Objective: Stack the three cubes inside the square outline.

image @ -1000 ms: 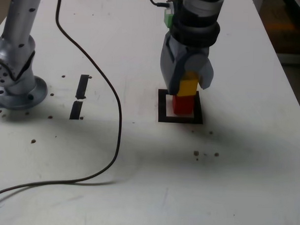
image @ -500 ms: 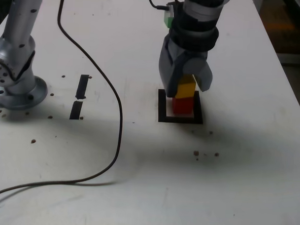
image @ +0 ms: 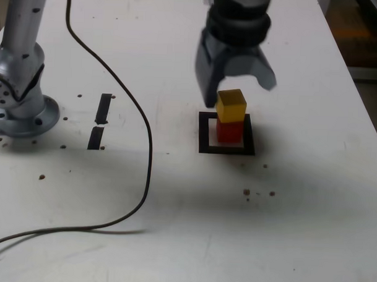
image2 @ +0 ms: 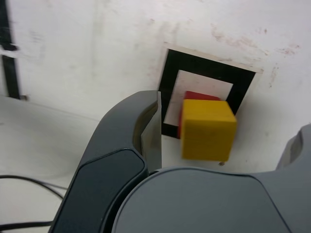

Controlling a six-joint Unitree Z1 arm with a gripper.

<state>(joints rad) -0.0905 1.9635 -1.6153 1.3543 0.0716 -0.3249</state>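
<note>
Yellow cube (image: pixel 230 105) atop red cube (image: pixel 229 130), free between wide-spread end effector (image: pixel 235 87) jaws.

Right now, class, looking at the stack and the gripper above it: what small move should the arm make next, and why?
Probably lift straight up and away. The gripper stands open, its jaws clear of the yellow cube, which sits on the red cube inside the square outline. A sideways move could knock the stack. No green cube is in view, so it has yet to be fetched.
</note>
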